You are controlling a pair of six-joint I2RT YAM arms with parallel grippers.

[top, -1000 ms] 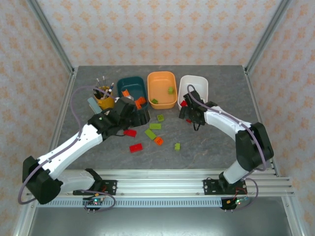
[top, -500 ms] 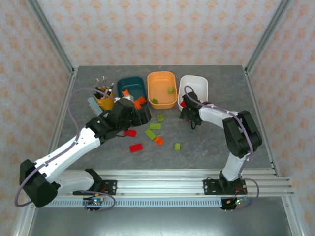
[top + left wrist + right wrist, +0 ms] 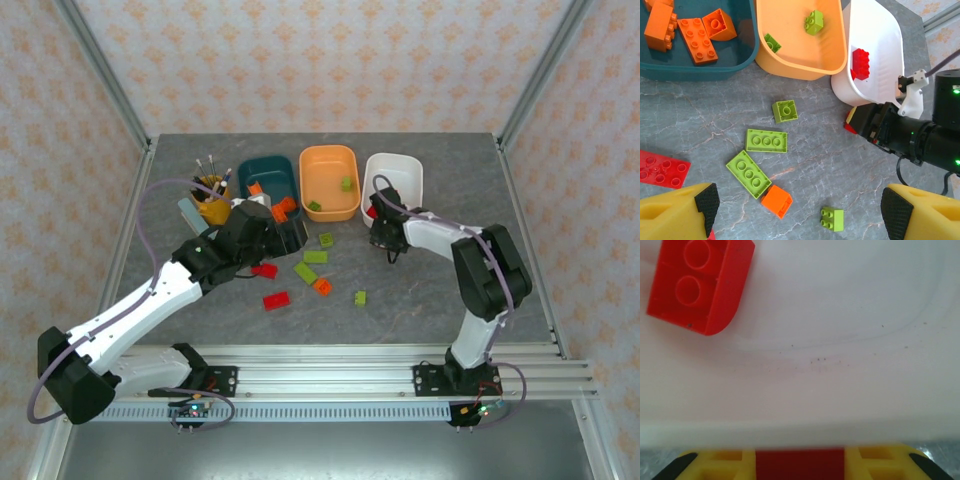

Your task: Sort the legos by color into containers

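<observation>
The right pincer is pinching a red brick between its yellow fingers. The smooth, lightly speckled wall of the white bin is standing directly ahead of it, very close. Past the rim, a glossy round-edged red piece with two studs is lying on the bin floor. The left pincer is hanging spread wide over the grey marbled bench. Loose studded bricks are lying between and just ahead of its fingers: two long green plates, a square green brick, a small green brick, an orange wedge and a flat red plate by its left finger. Farther ahead, the teal bin is holding orange bricks and the orange bin is holding two green pieces.
</observation>
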